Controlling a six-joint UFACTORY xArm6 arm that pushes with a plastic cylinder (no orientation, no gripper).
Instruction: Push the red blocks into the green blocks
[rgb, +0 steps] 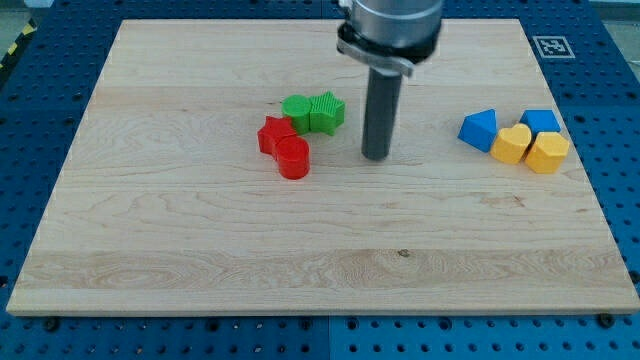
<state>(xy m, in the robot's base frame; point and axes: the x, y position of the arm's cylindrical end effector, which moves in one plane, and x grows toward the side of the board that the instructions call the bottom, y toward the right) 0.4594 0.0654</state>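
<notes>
Nearest the view's bottom of the cluster sits the red cylinder, touching the red star block just up and to the view's left of it. That star appears to press against the green cylinder-like block, which touches the green star block on its right. So the reds and greens already look joined near the board's middle, slightly toward the view's top.

These blocks look like small, rigid, light pieces on smooth wood; I judge they slide easily and may spin or squirt sideways if struck off-centre. Nothing can be grasped, since the arm has no fingers at all, only a rod, so contact means a flat push. For more closing, the best contact would be the red cylinder's lower-left face, pushing toward the greens.

My tip rests on the board to the view's right of the cluster, apart from every block.

Well apart on the view's right lie two blue blocks and two yellow blocks, bunched together.
</notes>
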